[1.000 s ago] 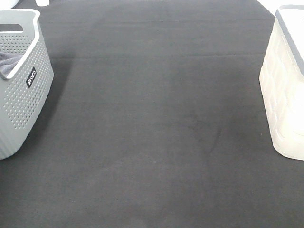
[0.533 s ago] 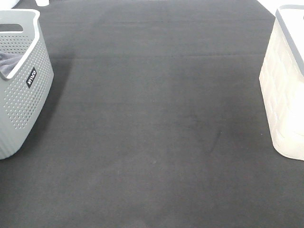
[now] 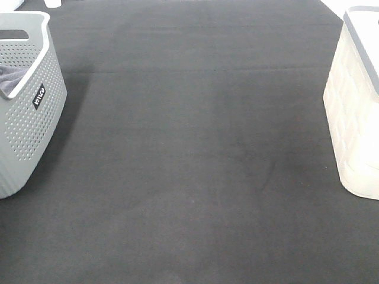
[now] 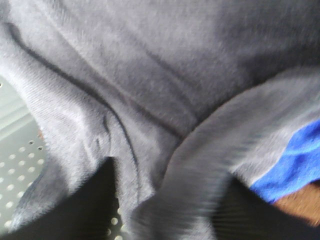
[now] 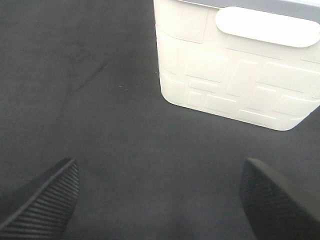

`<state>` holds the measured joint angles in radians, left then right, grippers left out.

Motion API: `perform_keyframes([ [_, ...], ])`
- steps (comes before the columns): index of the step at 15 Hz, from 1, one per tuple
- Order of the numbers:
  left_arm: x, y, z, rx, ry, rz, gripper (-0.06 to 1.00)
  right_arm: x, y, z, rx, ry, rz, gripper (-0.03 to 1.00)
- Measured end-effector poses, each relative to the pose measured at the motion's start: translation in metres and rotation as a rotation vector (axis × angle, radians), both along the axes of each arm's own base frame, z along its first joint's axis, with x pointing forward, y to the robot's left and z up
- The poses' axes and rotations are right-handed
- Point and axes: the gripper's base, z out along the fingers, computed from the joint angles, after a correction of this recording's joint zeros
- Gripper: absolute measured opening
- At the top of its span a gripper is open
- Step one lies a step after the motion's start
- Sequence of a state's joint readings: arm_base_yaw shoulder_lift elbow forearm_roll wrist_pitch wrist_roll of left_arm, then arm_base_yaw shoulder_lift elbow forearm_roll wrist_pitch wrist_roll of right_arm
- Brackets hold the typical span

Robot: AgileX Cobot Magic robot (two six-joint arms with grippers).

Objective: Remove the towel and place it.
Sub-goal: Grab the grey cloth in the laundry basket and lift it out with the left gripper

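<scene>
Grey perforated plastic forms the basket [image 3: 35, 136] that is set at the far left of the bench [image 3: 195, 148], with a white rim and a small black label on its near wall. Inside it, against the left edge of the high view, a strip of the towel [image 3: 9, 83] is seen below the rim. By the left wrist camera the towel is shown from close by, in broad soft folds, grey-lavender and blurred. The left pincer [image 4: 169, 172] is lowered into the basket, and its two dark fingers [image 4: 90, 210] are seen on either side of a raised fold of the towel. Whether that fold is clamped cannot be told through the blur. The dotted basket wall is seen beside one finger, and a blue cloth [image 4: 292, 167] is seen under the towel's edge beside the other. The middle of the bench is covered in black fabric. Further right, the right pincer [image 5: 159, 170] is held above the black surface with its ribbed fingers wide apart and nothing between them. At the far right a white basket [image 3: 355, 118] with a grey rim and block-patterned walls is set upright on the bench, apart from the right pincer.
</scene>
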<state>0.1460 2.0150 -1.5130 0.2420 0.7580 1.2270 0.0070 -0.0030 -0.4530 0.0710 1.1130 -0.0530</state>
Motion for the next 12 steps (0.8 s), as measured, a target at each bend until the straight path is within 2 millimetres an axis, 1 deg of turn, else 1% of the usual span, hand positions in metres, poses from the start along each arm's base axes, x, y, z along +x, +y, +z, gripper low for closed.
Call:
perform_keyframes([
  [2, 0.0, -0.005, -0.001, -0.069, -0.01, 0.031, 0.16, 0.0, 0.0, 0.0, 0.0, 0.0, 0.0, 0.8],
  [5, 0.0, -0.005, -0.001, -0.072, -0.011, 0.032, 0.14, 0.0, 0.0, 0.0, 0.0, 0.0, 0.0, 0.8],
  [6, 0.0, -0.004, -0.001, -0.056, -0.008, 0.025, 0.03, 0.0, 0.0, 0.0, 0.0, 0.0, 0.0, 0.8],
  [7, 0.0, -0.002, 0.0, -0.032, -0.006, 0.014, 0.0, 0.0, 0.0, 0.0, 0.0, 0.0, 0.0, 0.8],
  [9, -0.001, 0.0, 0.007, -0.004, -0.018, 0.008, 0.0, 0.0, 0.0, 0.0, 0.0, 0.0, 0.0, 0.8],
  [10, -0.003, -0.001, 0.016, -0.017, -0.044, 0.035, 0.0, 0.0, 0.0, 0.0, 0.0, 0.0, 0.0, 0.8],
  [12, -0.009, -0.004, 0.039, -0.063, -0.117, 0.086, 0.0, 0.0, 0.0, 0.0, 0.0, 0.0, 0.0, 0.8],
])
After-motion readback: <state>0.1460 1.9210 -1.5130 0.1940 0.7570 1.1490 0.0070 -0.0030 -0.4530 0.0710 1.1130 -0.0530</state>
